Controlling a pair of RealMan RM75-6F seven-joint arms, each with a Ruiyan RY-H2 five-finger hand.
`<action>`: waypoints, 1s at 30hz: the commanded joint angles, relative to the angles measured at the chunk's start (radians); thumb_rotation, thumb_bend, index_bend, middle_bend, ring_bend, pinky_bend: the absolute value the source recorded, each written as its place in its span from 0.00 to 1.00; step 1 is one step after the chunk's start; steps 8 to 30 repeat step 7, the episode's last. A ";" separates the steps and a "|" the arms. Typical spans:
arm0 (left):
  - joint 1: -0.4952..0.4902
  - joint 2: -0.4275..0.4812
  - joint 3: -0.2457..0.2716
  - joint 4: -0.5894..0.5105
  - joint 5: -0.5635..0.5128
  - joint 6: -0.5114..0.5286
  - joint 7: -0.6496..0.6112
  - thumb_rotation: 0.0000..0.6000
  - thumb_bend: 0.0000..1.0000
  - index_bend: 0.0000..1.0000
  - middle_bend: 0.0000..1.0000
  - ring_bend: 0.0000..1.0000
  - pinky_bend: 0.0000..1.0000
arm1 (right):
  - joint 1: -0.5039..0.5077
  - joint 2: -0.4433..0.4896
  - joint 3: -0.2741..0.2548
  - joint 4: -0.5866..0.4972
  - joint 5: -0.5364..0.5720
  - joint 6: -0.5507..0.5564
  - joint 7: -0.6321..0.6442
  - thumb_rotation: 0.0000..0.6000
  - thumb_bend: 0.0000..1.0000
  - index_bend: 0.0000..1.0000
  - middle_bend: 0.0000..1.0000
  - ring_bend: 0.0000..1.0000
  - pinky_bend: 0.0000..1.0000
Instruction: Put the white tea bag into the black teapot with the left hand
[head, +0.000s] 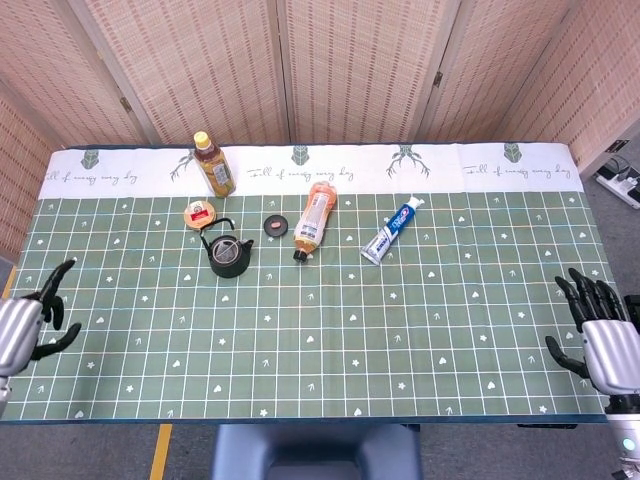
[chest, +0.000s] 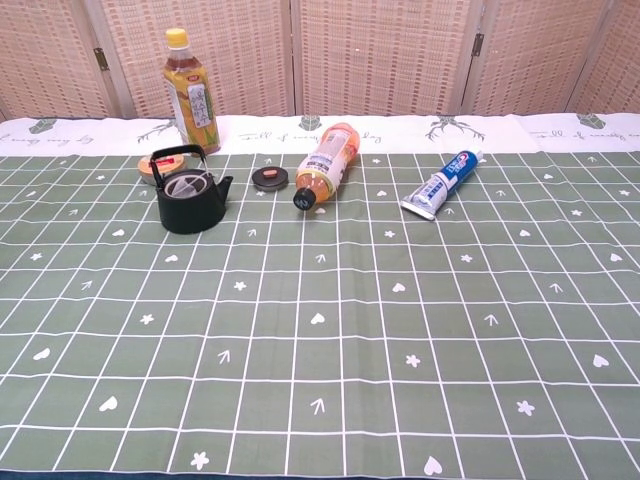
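The small black round-bodied teapot (head: 229, 256) stands upright on the green patterned tablecloth (head: 330, 330), lid off, its bail handle arching over the open mouth and its short spout pointing toward three o'clock in the chest view. Something pale lies inside the mouth; whether it is the white tea bag cannot be told, nor can its long axis. The round black lid (chest: 270, 179) rests near the pot's two o'clock. The left hand (head: 25, 323) hangs at the table's left edge, at about eight o'clock of the pot, released, fingers spread and empty. The right hand (head: 600, 335) sits at the far right edge, likewise splayed and empty.
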 joint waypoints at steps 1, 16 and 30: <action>0.126 -0.129 0.023 0.043 0.002 0.088 0.093 1.00 0.32 0.00 0.28 0.18 0.32 | -0.001 -0.005 0.005 0.003 0.020 -0.003 -0.016 1.00 0.36 0.00 0.00 0.00 0.00; 0.188 -0.185 -0.002 0.096 0.045 0.125 0.118 1.00 0.28 0.00 0.00 0.00 0.04 | -0.004 -0.008 0.004 -0.006 0.028 -0.003 -0.034 1.00 0.37 0.00 0.00 0.00 0.00; 0.188 -0.185 -0.002 0.096 0.045 0.125 0.118 1.00 0.28 0.00 0.00 0.00 0.04 | -0.004 -0.008 0.004 -0.006 0.028 -0.003 -0.034 1.00 0.37 0.00 0.00 0.00 0.00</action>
